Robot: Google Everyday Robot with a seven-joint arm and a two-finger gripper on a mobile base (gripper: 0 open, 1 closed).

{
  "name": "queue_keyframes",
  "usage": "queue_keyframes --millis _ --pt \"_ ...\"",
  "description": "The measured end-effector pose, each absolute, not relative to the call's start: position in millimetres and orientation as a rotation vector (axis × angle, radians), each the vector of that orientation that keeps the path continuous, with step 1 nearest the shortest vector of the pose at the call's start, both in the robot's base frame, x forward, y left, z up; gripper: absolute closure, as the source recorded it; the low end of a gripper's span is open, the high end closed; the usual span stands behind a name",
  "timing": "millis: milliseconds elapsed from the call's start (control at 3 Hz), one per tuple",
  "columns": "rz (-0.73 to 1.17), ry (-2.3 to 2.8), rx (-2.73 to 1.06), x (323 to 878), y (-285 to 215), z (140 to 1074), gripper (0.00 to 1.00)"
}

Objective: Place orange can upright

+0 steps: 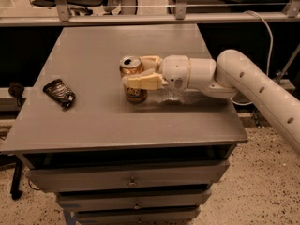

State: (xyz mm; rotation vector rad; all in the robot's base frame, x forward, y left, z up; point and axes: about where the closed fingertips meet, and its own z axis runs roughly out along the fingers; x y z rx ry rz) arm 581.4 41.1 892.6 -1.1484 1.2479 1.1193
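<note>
The orange can (132, 68) stands nearly upright on the grey table (93, 121), near its middle, silver top with pull tab facing up. My gripper (140, 73) reaches in from the right on the white arm. Its cream fingers (143, 82) sit on both sides of the can's upper body and are opening. The can's base (136, 96) shows below the near finger and looks to rest on the tabletop.
A small black-and-white snack bag (59, 92) lies near the table's left edge. The table has drawers below its front edge (126, 179). A rail with glass panels (140, 18) runs behind the table. The arm (253, 88) spans the table's right side.
</note>
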Motion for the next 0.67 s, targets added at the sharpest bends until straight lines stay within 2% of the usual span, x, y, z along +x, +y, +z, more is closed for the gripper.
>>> queue_keyframes --millis 667 --pt "1.118 1.255 -1.149 581.4 38.7 893.1 0.38"
